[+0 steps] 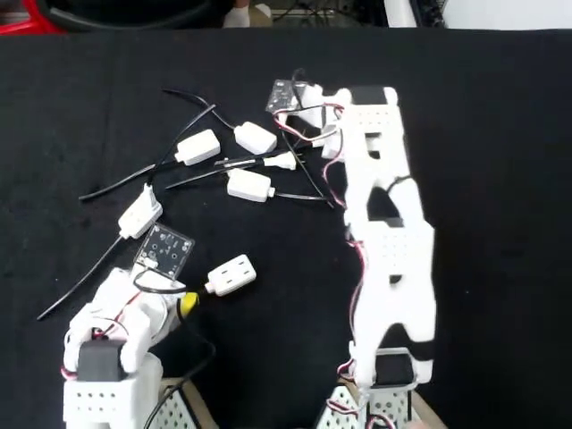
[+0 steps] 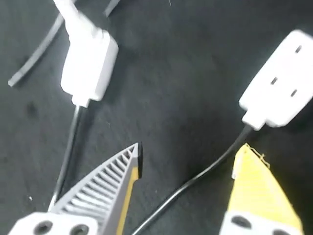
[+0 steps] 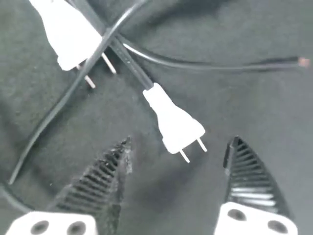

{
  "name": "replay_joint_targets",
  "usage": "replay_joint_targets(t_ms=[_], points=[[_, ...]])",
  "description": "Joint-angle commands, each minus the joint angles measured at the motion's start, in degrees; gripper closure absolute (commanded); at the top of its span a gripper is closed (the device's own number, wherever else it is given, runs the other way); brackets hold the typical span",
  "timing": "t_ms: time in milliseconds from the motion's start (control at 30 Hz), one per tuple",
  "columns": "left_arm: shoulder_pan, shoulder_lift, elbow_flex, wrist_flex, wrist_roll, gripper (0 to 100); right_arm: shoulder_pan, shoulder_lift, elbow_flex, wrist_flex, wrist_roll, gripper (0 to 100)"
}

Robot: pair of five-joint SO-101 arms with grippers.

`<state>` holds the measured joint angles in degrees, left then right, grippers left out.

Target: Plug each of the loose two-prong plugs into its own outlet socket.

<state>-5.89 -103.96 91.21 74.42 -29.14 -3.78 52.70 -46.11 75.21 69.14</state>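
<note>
A black tablecloth spreads across the whole working surface, matte and slightly fuzzy; close up, the wrist views show its fine weave and a few shallow creases. Beyond its far edge runs 1 narrow strip of room: a red object at one end, thin dark legs near the middle, a white surface at the other end. Light falls evenly, with soft shadows.

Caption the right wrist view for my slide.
Open claw framing a loose two-prong plug on the black table.
</note>
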Motion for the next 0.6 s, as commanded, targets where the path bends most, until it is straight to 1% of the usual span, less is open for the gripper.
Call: replay_joint_targets(t_ms=[0, 67, 167, 267, 367, 500, 533, 567], points=[[-2.51, -0.35, 1.71, -1.05, -4.04, 70, -0.44, 10.51, -22.02, 9.58, 2.37, 70.5], [-2.77, -0.44, 2.68, -1.05, -5.8, 70, -0.7, 15.6, -29.23, 13.01, 2.81, 70.5], [-2.77, -0.44, 3.03, -1.05, -6.51, 70, -0.88, 21.76, -38.29, 14.77, 2.81, 70.6], [-2.77, -0.44, 3.21, -1.05, -6.86, 70, -0.79, 25.63, -43.38, 15.56, 3.16, 71.2], [-2.77, -0.44, 3.3, -1.05, -8.0, 70, -0.7, 28.18, -46.02, 15.38, 4.22, 79.5], [-2.77, -0.44, 3.38, -1.05, -8.09, 70, -0.7, 29.58, -48.84, 15.82, 4.13, 96.7], [-2.77, -0.44, 3.38, -1.05, -8.09, 70, -0.7, 29.67, -49.71, 16.18, 4.04, 99.1], [-2.77, -0.44, 3.38, -1.05, -8.09, 70, -0.7, 29.41, -49.89, 17.05, 4.04, 97.9]])
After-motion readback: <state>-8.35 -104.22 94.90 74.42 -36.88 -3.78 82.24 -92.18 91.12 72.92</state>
